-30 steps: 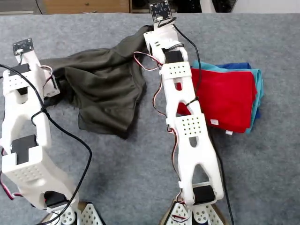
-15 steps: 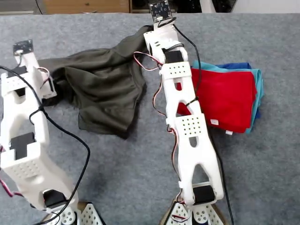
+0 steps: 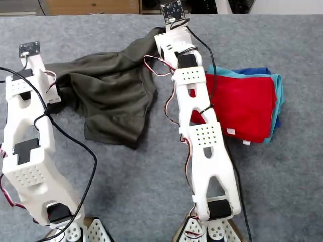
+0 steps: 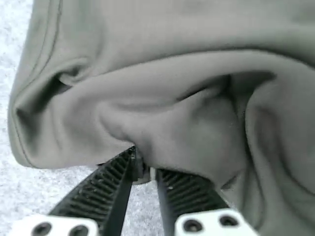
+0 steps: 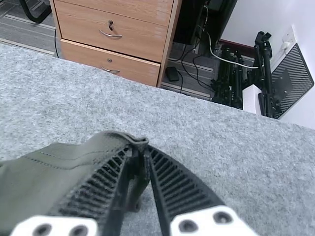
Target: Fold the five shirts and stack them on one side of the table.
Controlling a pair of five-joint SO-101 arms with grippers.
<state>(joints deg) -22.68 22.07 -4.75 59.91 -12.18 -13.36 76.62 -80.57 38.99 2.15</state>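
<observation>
From above, the olive shirt point(image 3: 113, 96) lies crumpled on the grey worktop point(image 3: 282, 166), just beside the stack of folded shirts point(image 3: 242, 103), with an arm lying between the two. The left hand point(image 3: 53, 95) sits at the shirt's edge farthest from the stack. The right hand point(image 3: 161, 36) is at the corner of the shirt nearer the stack.

The left wrist view shows that hand clenched on a thick fold of the olive cloth.

In the right wrist view, that hand pinches only a thin hem, lifted off the worktop, with a drawer cabinet point(image 5: 118, 34) beyond.

The thin hem grip looks likely to slip if the hands pull apart. The bunched cloth could also drag into the stack and upset it.
</observation>
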